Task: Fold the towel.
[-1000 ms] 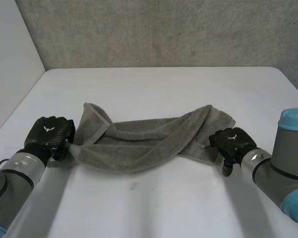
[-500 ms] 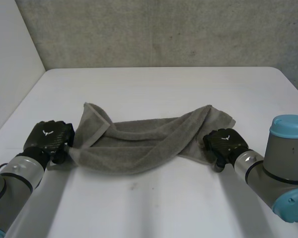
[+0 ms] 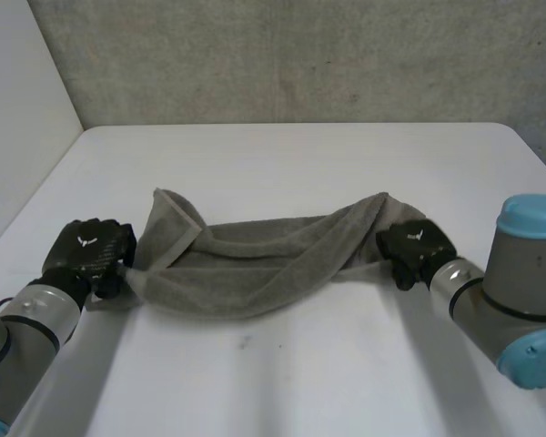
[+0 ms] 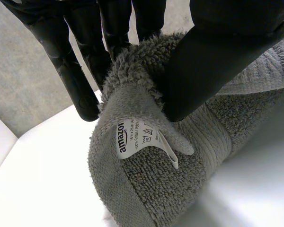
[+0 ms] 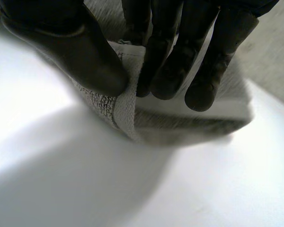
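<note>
The grey towel (image 3: 255, 264) lies bunched in a long, sagging band across the middle of the white table (image 3: 300, 164), with one flap turned up at its end nearer the left hand (image 3: 89, 253). That hand sits at the towel's end. Its wrist view shows the thumb and fingers (image 4: 71, 71) pinching a gathered corner of the towel, just above the white care label (image 4: 137, 139) sewn into the hem. The right hand (image 3: 415, 248) is at the towel's opposite end, its thumb pressed towards its fingers across the woven hem band, so it too is grasping the cloth. The step in hand looks like securing both ends before the fold proper, and no neat fold has been made yet. The next move probably calls for drawing the two ends apart to pull the slack out of the towel, then lifting them together and laying one edge squarely over the other. What stands in the way is mainly the towel itself: its middle is rumpled and rolled over on itself, and uneven tension could twist it further or pull a pinched corner free. Beyond the towel, past the table's far edge, stands a rough concrete wall (image 3: 300, 55), well apart from the work.
</note>
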You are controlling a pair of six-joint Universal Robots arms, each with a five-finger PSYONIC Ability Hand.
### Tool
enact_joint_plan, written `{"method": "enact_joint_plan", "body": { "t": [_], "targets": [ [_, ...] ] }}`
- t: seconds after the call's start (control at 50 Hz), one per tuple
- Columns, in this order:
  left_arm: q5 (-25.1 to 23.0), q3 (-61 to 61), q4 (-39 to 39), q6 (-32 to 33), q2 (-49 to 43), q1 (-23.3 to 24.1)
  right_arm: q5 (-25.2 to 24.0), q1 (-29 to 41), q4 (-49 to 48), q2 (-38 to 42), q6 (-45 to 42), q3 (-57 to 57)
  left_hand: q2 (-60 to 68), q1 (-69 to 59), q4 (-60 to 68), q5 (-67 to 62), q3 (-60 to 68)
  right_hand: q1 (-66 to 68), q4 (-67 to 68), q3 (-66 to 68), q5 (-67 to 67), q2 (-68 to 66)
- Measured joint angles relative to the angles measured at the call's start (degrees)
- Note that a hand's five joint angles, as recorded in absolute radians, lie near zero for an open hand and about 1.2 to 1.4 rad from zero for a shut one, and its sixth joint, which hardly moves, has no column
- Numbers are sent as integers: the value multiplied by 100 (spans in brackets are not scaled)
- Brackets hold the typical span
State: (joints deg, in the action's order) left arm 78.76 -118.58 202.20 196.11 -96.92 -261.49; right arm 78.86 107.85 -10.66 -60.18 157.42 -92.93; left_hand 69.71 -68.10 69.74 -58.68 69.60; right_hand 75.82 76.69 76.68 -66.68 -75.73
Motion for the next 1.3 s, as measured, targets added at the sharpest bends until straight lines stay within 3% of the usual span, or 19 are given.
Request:
{"method": "enact_joint_plan", "body": {
  "t": [0.26,0.36,0.5,0.66,0.86,1.04,1.18,1.3],
  "targets": [
    [-17,497,-862,-569,1017,-85,-13,-205,847,-1930,-27,407,0,0,0,0,0,0,0,0,0,0],
    [-41,1053,-1507,-1044,1638,-193,-108,-665,1966,-2642,-106,1073,0,-1,0,0,0,0,0,0,0,0],
    [-48,1890,-2193,-1241,1893,-424,-564,-1379,3270,-2936,-453,2019,0,-1,1,0,0,0,0,0,0,0],
    [-40,2315,-2382,-1214,1248,-436,-907,-1694,4236,-2531,-1089,2518,0,-10,1,0,0,0,0,0,-11,0],
    [131,3274,-2384,-1179,-945,257,-834,-1454,4302,-1103,-1356,3018,1,-24,1,0,5,-5,0,0,-11,0],
    [402,5389,-2398,-1255,-2006,529,-250,-866,3144,-13,-510,4753,1,-24,2,0,5,-5,0,0,-12,0],
    [605,7289,-2254,-1740,-1960,695,306,-793,1767,35,681,6002,2,-25,2,0,7,-5,0,0,-11,-54],
    [804,7958,-2266,-2315,-1918,708,209,-797,1946,-221,849,5960,4,-25,2,0,10,-5,0,0,-13,-54]
  ]
}}
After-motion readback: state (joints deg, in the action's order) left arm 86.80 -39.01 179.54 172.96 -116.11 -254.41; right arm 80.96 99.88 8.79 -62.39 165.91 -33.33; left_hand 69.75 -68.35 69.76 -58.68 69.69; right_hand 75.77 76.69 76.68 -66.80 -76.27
